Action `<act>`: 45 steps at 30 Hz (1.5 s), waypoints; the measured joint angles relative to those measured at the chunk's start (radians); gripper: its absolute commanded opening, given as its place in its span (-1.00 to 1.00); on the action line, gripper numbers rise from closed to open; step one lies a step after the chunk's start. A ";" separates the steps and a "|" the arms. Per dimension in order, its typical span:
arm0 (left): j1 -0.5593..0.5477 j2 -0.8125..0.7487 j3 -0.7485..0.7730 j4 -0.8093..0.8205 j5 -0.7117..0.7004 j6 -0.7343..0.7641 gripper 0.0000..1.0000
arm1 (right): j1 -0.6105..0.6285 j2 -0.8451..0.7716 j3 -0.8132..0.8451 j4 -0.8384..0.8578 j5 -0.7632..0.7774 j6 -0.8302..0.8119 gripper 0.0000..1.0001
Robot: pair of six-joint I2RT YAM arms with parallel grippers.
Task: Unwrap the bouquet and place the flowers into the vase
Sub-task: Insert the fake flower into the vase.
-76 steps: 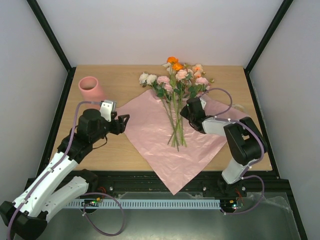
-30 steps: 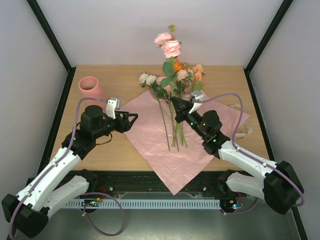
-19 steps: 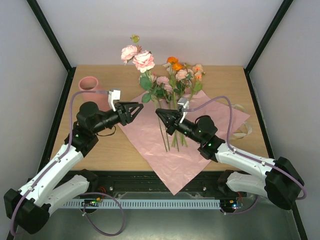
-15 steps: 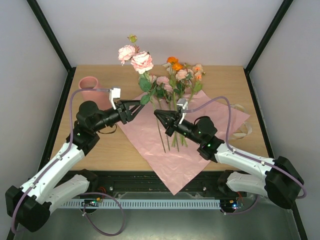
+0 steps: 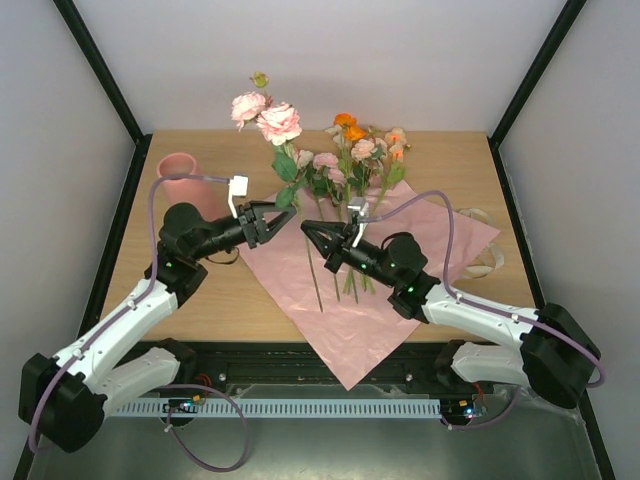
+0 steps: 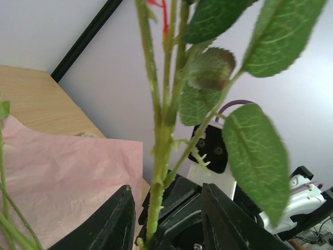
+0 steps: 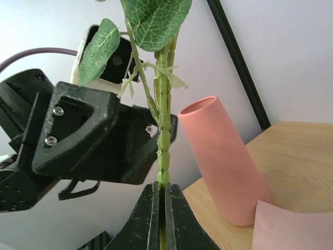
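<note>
Salmon vase (image 5: 179, 170) apart from flowers (image 5: 357, 150)

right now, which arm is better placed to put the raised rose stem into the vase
Left. The vase stands nearest the left gripper, whose part-open jaws straddle the rose stem. The right gripper pinches that stem but sits farther from the vase.

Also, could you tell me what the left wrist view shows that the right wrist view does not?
Only the left wrist view shows the loose stems lying on the pink wrapping sheet. Only the right wrist view shows the vase, standing on the table. Both show the leafy flower stem, part of the sheet, the right gripper shut on that stem and the left gripper open around it.
</note>
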State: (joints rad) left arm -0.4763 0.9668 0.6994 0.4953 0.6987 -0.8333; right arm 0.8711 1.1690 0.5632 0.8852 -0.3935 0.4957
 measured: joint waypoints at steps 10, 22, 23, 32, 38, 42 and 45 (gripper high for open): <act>0.000 0.043 -0.018 0.049 0.017 -0.045 0.10 | 0.006 0.015 0.003 0.028 0.003 0.031 -0.97; 0.001 0.071 -0.034 0.108 0.040 -0.087 -0.95 | 0.006 0.045 0.013 0.048 -0.003 0.047 -0.92; 0.002 0.071 -0.035 0.108 0.038 -0.084 -0.95 | 0.006 0.043 0.013 0.047 0.001 0.047 -0.84; 0.002 0.039 -0.009 -0.037 -0.056 0.047 -0.95 | 0.008 -0.032 0.012 -0.160 0.150 0.019 0.30; 0.001 0.015 0.151 -0.319 -0.332 0.244 -0.95 | 0.008 -0.115 -0.002 -0.344 0.322 -0.017 0.97; 0.002 0.015 0.285 -0.452 -0.568 0.383 -0.95 | 0.008 -0.149 -0.012 -0.430 0.392 -0.036 0.97; 0.006 0.029 0.383 -0.510 -0.737 0.483 -0.95 | 0.008 -0.163 -0.020 -0.476 0.421 -0.036 0.97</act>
State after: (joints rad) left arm -0.4706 0.9955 1.0821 -0.0147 -0.0380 -0.3508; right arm 0.8795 1.0065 0.5430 0.4091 0.0273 0.4595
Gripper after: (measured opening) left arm 0.053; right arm 0.986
